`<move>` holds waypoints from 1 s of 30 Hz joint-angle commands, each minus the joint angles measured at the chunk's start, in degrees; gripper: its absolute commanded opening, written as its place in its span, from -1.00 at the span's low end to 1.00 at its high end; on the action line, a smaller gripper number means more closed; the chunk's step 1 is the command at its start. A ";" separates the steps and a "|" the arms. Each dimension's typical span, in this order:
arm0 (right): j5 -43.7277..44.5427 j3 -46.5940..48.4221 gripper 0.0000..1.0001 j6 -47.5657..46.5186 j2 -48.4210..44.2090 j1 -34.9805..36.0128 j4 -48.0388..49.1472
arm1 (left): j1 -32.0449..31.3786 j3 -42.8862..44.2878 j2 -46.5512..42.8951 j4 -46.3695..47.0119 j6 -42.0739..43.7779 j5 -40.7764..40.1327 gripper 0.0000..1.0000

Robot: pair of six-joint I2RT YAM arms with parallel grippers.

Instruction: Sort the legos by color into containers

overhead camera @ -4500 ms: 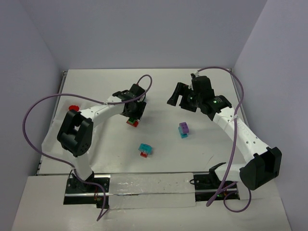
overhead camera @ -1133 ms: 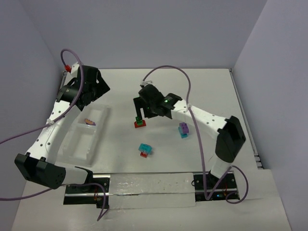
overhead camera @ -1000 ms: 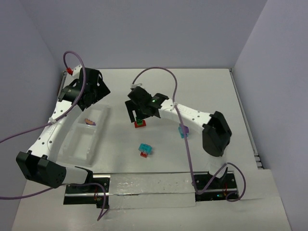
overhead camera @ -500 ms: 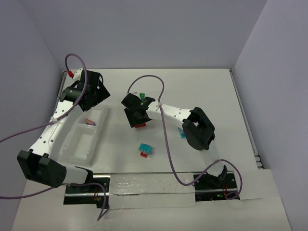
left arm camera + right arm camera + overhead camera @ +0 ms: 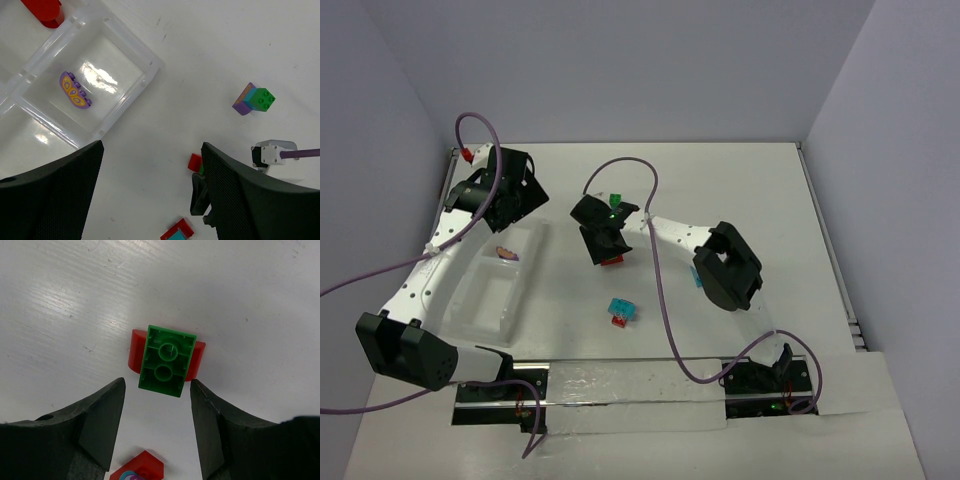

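Our right claw (image 5: 156,400) hangs open astride the green-on-red legos (image 5: 167,360); light, hard, slick, so we'd pinch the flat sides. Our left claw (image 5: 152,150) gapes empty.

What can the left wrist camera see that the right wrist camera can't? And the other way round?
Only the left wrist view shows the clear tray with a purple piece in one compartment, plus a purple-and-green pair lying loose outside it. Only the right wrist view shows the green brick up close, hollow underside up, stacked on a red brick, with the right gripper open around it, not touching. Both show that red brick and a red-and-cyan pair at the bottom edge.
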 commanded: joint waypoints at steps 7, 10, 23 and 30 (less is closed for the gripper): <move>1.01 4.18 0.22 -0.55 2.64 -0.12 1.16 | 0.29 -0.48 -2.76 0.28 0.39 -1.00 0.73; 1.45 4.95 0.22 -0.54 3.49 -0.13 1.01 | 0.29 -0.32 -3.10 -0.44 0.61 -1.71 0.73; 1.80 4.66 -0.45 -0.43 3.36 -0.21 1.85 | 0.29 -1.89 -3.87 0.75 1.62 -0.08 0.73; -6.01 3.95 -1.00 -2.43 -5.49 -0.78 1.57 | 0.29 -2.59 -2.56 1.80 5.93 3.91 0.73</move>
